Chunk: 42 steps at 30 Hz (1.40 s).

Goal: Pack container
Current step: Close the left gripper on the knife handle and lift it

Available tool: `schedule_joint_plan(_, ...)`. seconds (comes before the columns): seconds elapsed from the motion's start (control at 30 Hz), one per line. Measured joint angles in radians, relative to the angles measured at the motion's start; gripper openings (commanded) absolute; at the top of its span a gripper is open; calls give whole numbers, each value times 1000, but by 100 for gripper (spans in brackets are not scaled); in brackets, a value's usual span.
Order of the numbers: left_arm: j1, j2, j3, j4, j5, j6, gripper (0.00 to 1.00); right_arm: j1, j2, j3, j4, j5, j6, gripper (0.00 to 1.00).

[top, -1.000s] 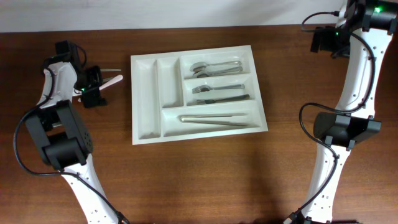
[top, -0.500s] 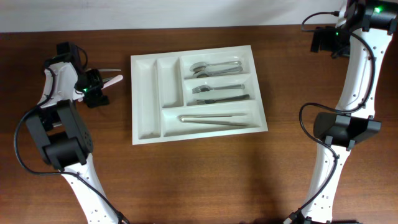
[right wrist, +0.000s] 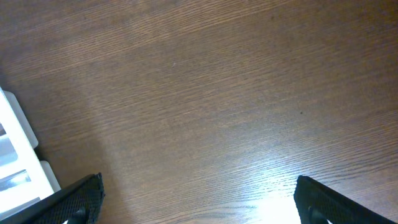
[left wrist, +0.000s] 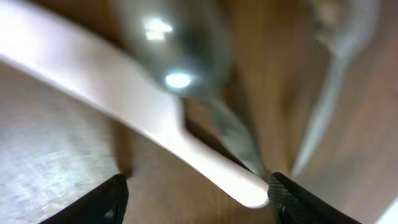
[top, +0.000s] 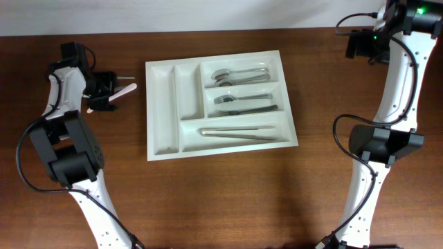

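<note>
Trouble sits at my left tool [left wrist: 197, 190], spread across a white handle [left wrist: 112, 93] and a metal utensil [left wrist: 174, 43]: closing could pinch both, spilling one short of the container [top: 160, 111] on the worktop [top: 228, 194]. My right tool [right wrist: 199, 193] is spread too.

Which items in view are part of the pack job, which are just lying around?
Job: container; cutlery already in it; loose white utensil and metal utensil beside it; left gripper at them.
Idle: right gripper, open over table, far from the container.
</note>
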Motion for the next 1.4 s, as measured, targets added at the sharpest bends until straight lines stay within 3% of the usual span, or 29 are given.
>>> schedule_joint_plan(0.4,-26,6,95,-31,98,478,73,0,0,0,0,0,0,99)
schedule_joint_plan(0.63,-48,6,95,-54,-62,644,73,0,0,0,0,0,0,99)
schedule_joint_plan(0.93,-48,6,95,-53,-230,776,73,0,0,0,0,0,0,99)
schedule_joint_plan(1.4,-51,58,98,-41,-273,826,72,0,0,0,0,0,0,99)
